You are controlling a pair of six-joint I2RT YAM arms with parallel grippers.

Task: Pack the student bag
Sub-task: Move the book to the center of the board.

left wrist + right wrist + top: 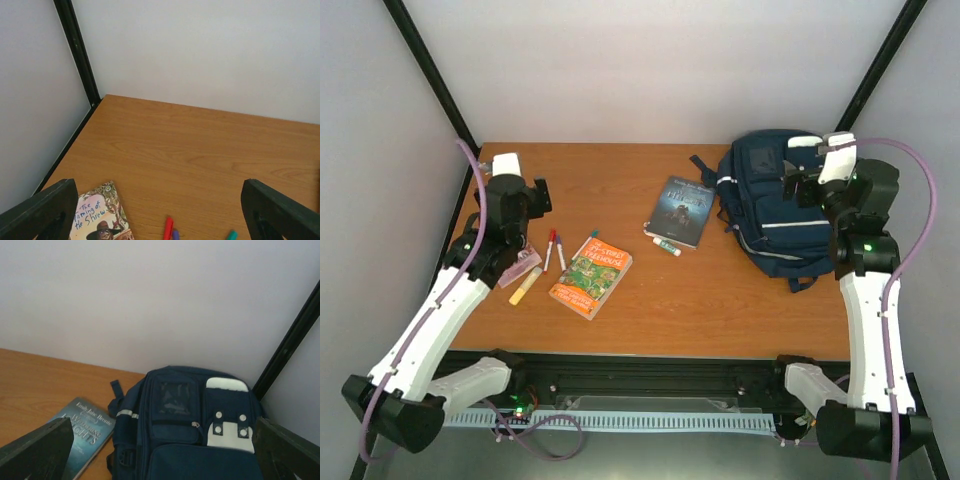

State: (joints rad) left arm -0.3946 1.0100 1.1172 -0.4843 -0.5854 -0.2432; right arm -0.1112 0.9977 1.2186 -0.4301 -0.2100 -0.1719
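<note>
The student bag point(767, 205) is a navy backpack with white stripes, lying flat at the back right of the table. In the right wrist view the student bag point(200, 435) shows its front pocket and white patches, and all zips in sight look closed. My right gripper point(802, 186) hovers over the bag's right side, open and empty, with its fingers point(37, 452) wide apart. My left gripper point(536, 198) hangs above the table's left side, open and empty, with its fingers point(42, 212) wide apart.
Under my left arm lies a "Taming of the Shrew" book point(102, 217), with red point(551, 248) and purple point(561, 251) markers and a yellow highlighter point(525, 286) beside it. An orange book point(590, 277) lies mid-table. A dark "Wuthering Heights" book point(681, 210) and a green-capped stick point(667, 246) lie left of the bag.
</note>
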